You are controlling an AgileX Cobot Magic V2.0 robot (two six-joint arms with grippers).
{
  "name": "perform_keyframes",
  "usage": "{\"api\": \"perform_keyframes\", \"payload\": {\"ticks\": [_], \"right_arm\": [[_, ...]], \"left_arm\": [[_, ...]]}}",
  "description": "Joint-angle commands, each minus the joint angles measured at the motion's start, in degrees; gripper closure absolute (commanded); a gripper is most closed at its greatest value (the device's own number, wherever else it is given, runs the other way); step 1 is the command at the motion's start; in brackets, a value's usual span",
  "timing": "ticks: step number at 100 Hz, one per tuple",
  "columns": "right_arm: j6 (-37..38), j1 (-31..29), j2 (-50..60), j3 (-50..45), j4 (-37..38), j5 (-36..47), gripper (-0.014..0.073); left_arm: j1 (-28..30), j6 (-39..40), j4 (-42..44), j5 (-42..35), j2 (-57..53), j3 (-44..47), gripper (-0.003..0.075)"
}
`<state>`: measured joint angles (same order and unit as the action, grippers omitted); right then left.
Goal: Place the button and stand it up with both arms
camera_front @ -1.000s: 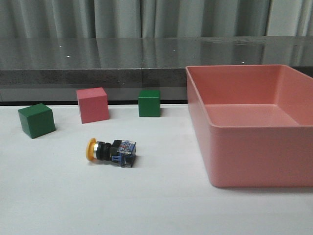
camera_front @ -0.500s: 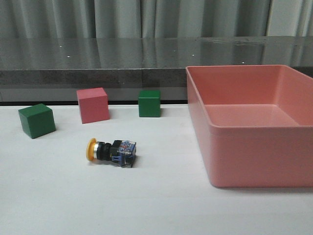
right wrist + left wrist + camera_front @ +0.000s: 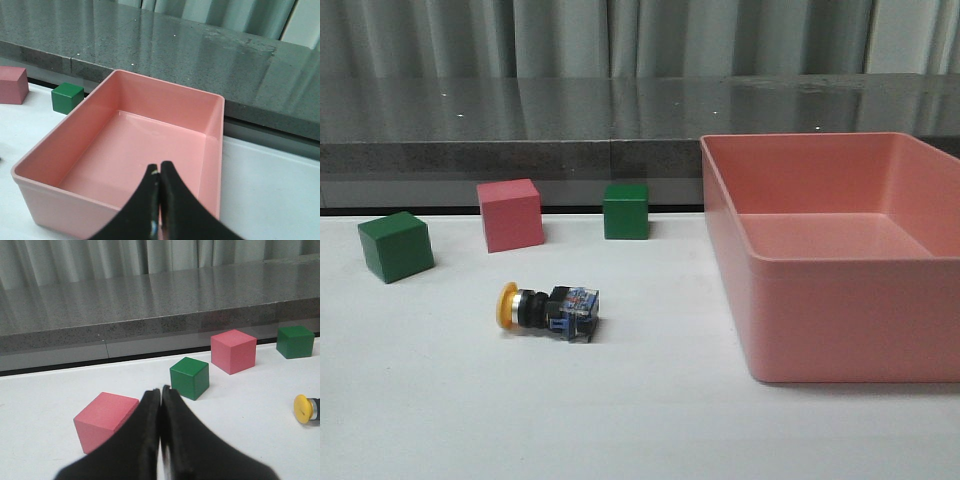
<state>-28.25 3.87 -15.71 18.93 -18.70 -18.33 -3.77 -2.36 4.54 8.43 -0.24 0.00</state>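
Note:
The button [image 3: 548, 308] lies on its side on the white table, yellow cap to the left, blue base to the right. Its yellow cap also shows at the edge of the left wrist view [image 3: 304, 409]. Neither arm shows in the front view. My left gripper [image 3: 161, 390] is shut and empty, above the table between a pink cube [image 3: 106, 421] and a green cube [image 3: 189, 377], well away from the button. My right gripper [image 3: 159, 167] is shut and empty, above the pink bin [image 3: 165, 95].
The pink bin [image 3: 820, 145] stands on the right of the table. A green cube [image 3: 396, 245], a pink cube [image 3: 509, 214] and another green cube [image 3: 625, 210] stand behind the button. A dark stone ledge runs along the back.

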Motion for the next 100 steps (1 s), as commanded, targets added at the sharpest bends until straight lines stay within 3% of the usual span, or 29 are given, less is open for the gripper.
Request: {"api": "perform_keyframes", "payload": {"ticks": [1, 29, 46, 61, 79, 100], "right_arm": [[0.1, -0.3, -0.4, 1.5, -0.8, 4.0, 0.067], [0.1, -0.3, -0.4, 1.5, -0.8, 4.0, 0.067], [0.1, -0.3, -0.4, 1.5, -0.8, 3.6, 0.067], [0.1, -0.3, -0.4, 1.5, -0.8, 2.6, 0.067], [0.1, -0.3, -0.4, 1.5, -0.8, 1.6, 0.067], [0.1, -0.3, -0.4, 1.5, -0.8, 1.6, 0.067]], "left_arm": [[0.1, 0.4, 0.0, -4.2, -1.6, 2.6, 0.074], [0.1, 0.4, -0.2, -5.6, -1.6, 2.6, 0.074], [0.1, 0.4, -14.3, -12.4, -1.6, 1.3, 0.074], [-0.3, 0.4, -19.2, -8.9, 1.4, -4.3, 0.074], [-3.2, -0.7, -18.2, -5.7, 15.1, -14.9, 0.074], [-9.4, -7.6, -14.5, -6.0, 36.1, -28.5, 0.074]]}}
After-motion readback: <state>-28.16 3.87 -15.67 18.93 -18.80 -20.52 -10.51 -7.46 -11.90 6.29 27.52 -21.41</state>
